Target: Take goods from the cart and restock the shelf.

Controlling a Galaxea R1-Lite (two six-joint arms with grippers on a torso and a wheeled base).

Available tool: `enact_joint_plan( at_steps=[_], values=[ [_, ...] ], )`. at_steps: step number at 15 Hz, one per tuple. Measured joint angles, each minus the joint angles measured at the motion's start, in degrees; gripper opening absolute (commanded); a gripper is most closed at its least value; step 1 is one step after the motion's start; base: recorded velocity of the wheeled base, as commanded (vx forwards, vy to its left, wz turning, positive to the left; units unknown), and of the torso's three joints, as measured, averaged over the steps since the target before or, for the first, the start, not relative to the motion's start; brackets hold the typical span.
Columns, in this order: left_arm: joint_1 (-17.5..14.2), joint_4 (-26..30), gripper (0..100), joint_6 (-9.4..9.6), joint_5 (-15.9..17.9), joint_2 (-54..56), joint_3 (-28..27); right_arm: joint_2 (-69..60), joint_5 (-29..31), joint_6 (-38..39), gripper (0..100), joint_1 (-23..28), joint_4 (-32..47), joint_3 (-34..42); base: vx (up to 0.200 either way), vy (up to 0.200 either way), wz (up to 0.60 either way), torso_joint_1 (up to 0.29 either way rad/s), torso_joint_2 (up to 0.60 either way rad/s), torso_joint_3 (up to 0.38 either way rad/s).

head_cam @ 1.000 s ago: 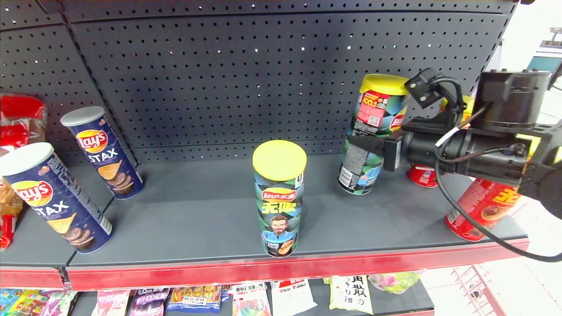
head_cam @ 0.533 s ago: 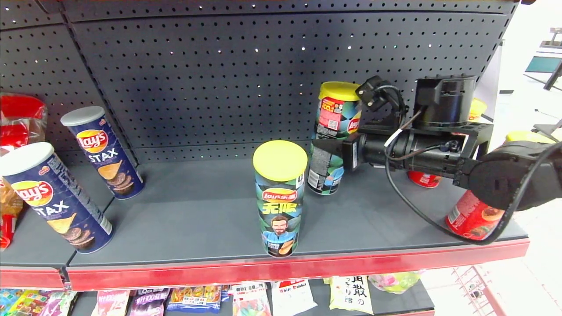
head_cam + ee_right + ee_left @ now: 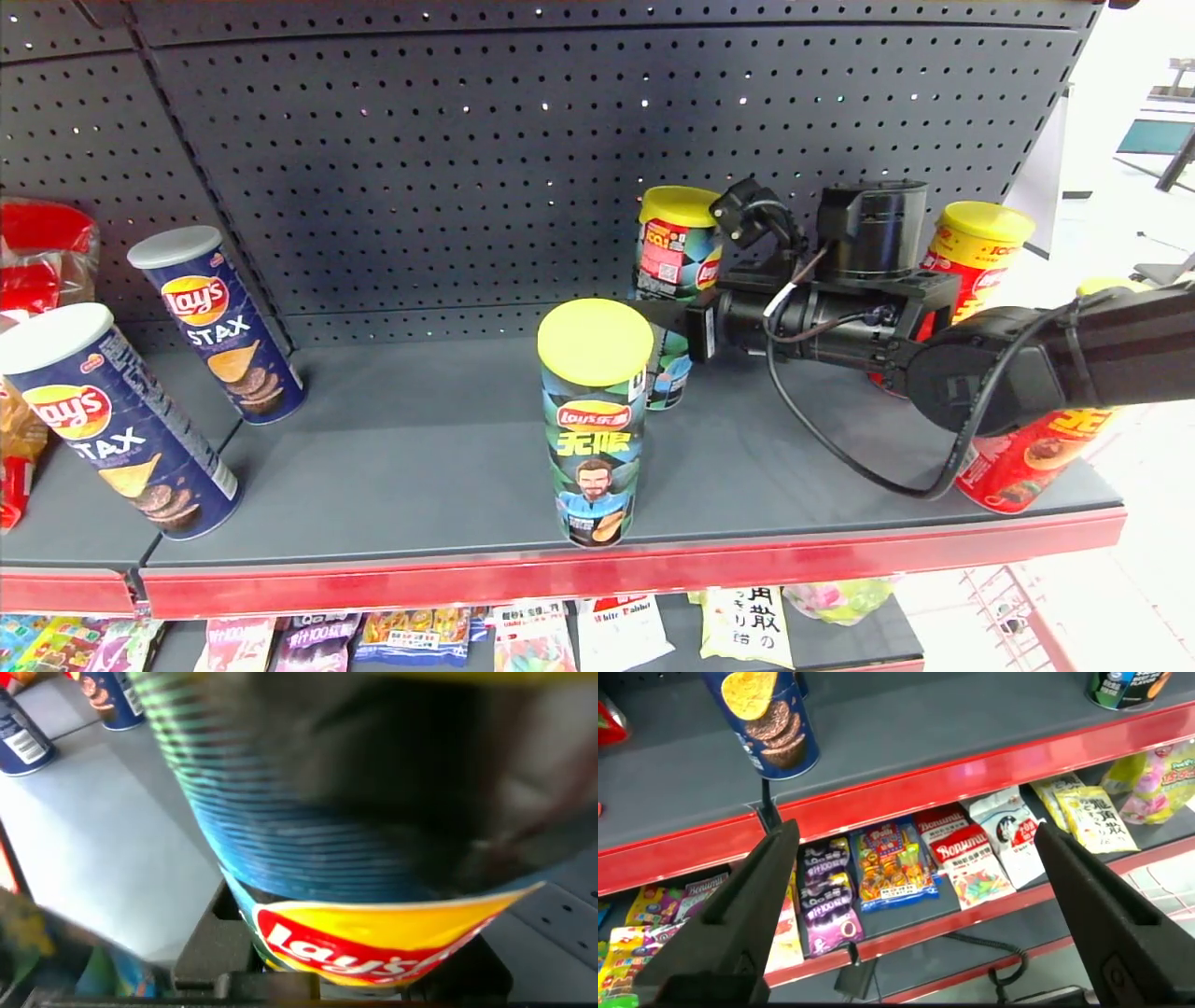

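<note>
A chip can (image 3: 674, 259) with a yellow lid and green-blue label is held upright over the grey shelf (image 3: 420, 448), near the pegboard back. My right gripper (image 3: 665, 322) is shut on its middle from the right. Up close in the right wrist view, the same can (image 3: 374, 859) sits between the jaws. A matching can (image 3: 595, 420) stands at the shelf's front edge, just in front and slightly left of the held one. My left gripper (image 3: 915, 905) hangs open and empty below the shelf's red lip (image 3: 906, 779), facing the lower shelf.
Two blue cans (image 3: 219, 322) (image 3: 112, 420) lean at the shelf's left. Two red cans (image 3: 976, 252) (image 3: 1027, 457) stand at the right, partly behind my right arm. Bare shelf lies between the blue cans and the front can. Snack bags (image 3: 896, 863) fill the lower shelf.
My right arm has carried the held can leftwards along the back of the shelf, from right of centre to just behind the front can. The rear red can is partly uncovered.
</note>
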State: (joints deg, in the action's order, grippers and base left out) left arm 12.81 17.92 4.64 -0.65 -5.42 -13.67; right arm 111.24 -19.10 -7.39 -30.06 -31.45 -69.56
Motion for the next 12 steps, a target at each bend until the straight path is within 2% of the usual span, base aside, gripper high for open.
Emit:
enact_joint_plan(
  at_steps=[12],
  values=[
    [0.05, -0.09, 100, 0.02, 0.05, -0.06, 1.07, 6.16, 2.00, 0.02, 0, -3.18, -0.07, -6.07, 0.000, 0.000, 0.00, 0.000, 0.00, 0.000]
  ],
)
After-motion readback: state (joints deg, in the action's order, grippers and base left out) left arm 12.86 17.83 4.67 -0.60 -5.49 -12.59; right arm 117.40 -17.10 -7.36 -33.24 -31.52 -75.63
